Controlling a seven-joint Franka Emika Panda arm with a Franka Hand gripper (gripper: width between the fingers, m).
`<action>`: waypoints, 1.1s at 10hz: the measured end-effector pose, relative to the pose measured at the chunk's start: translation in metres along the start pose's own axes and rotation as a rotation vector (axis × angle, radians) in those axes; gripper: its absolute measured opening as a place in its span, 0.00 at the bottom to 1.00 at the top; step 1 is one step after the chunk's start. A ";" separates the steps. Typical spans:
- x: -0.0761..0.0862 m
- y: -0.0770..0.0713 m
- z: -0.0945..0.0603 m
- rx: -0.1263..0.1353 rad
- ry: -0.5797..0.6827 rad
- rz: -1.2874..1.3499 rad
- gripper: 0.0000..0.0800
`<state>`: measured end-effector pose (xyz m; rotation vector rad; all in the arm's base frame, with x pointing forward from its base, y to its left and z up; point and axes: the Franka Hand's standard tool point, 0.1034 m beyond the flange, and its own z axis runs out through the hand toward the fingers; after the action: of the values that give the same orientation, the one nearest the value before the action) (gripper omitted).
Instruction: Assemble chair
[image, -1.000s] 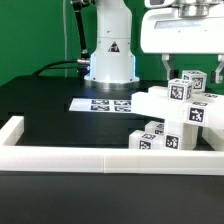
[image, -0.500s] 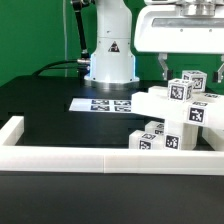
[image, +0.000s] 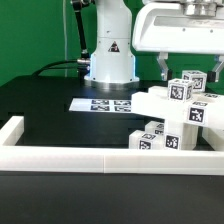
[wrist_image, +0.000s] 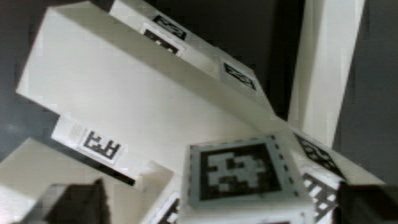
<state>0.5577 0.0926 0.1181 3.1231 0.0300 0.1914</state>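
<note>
Barely shifted, the end effector (image: 181, 72) hovers over the chair (image: 172, 118); it's open; assembly seems paused mid-step.

White chair (image: 172, 118) parts stacked in a cluster beneath the gripper (image: 186, 72)

The matte-white blocky pieces, a flat slab, bars and posts with small square black-and-white tags, sit bunched together directly below the gripper's fingers; one tagged post top rises between them. In the wrist view the broad slab (wrist_image: 134, 85) lies tilted, tagged blocks close under the camera.
</note>
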 end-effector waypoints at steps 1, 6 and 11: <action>0.000 0.000 0.000 0.000 0.000 0.007 0.64; 0.000 0.000 0.000 0.001 0.000 0.117 0.36; 0.000 -0.001 0.000 0.002 0.000 0.466 0.36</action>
<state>0.5577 0.0932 0.1182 3.0757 -0.6990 0.1922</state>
